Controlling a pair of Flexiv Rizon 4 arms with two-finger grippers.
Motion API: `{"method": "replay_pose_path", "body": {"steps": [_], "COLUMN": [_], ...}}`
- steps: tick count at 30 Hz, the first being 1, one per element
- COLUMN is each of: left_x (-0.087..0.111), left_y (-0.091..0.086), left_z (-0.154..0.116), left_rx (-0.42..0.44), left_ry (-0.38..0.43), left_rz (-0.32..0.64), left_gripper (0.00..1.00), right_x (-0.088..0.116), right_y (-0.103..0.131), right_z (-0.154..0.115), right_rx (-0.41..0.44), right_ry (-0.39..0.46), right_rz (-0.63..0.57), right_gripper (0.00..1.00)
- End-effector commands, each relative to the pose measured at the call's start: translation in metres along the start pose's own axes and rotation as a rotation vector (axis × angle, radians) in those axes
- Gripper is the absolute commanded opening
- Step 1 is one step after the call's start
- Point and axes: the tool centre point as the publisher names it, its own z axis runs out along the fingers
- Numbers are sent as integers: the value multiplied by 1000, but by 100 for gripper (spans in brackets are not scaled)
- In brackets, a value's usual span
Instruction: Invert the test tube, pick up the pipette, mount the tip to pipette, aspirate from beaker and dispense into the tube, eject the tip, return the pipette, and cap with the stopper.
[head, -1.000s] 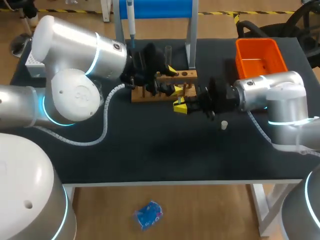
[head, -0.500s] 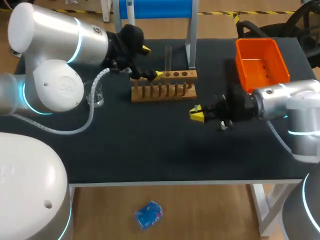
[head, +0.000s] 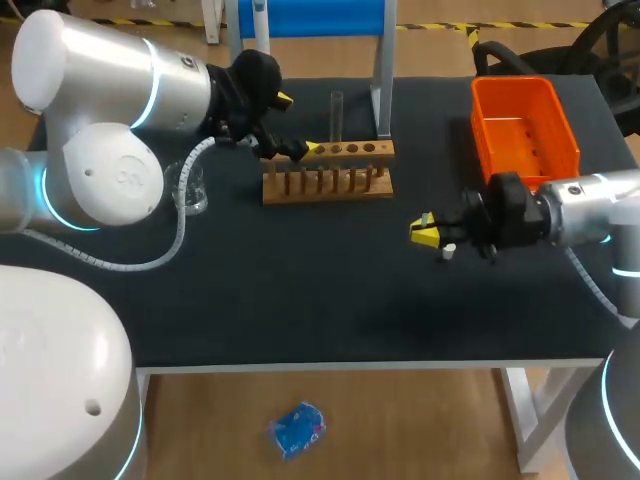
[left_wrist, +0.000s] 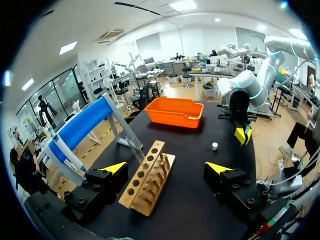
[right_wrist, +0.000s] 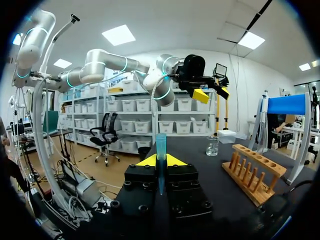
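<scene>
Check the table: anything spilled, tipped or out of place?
Nothing spilled or broken. The test tube stands upright in the wooden rack, and the beaker is upright too. The only loose item is the white stopper on the table beside the right hand, which grips a bluish tip.

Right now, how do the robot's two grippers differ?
The left gripper is wide open and empty; the right gripper is shut on a blue tip. The left gripper is at the wooden rack, near the test tube; the right gripper is away from the rack, beside the small white stopper. Both have yellow fingertips.
</scene>
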Motion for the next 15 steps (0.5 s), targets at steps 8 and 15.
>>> {"method": "replay_pose_path", "body": {"steps": [8,15], "left_x": [0,-36], "left_y": [0,5], "left_z": [0,7], "left_rx": [-3,8], "left_ry": [1,-193], "left_rz": [-1,-158], "left_gripper": [100,100], "right_x": [0,0], "right_y": [-1,-1], "right_z": [0,0], "right_rx": [0,0], "right_ry": [2,2], "right_rz": [-1,-1], "right_gripper": [0,0]}}
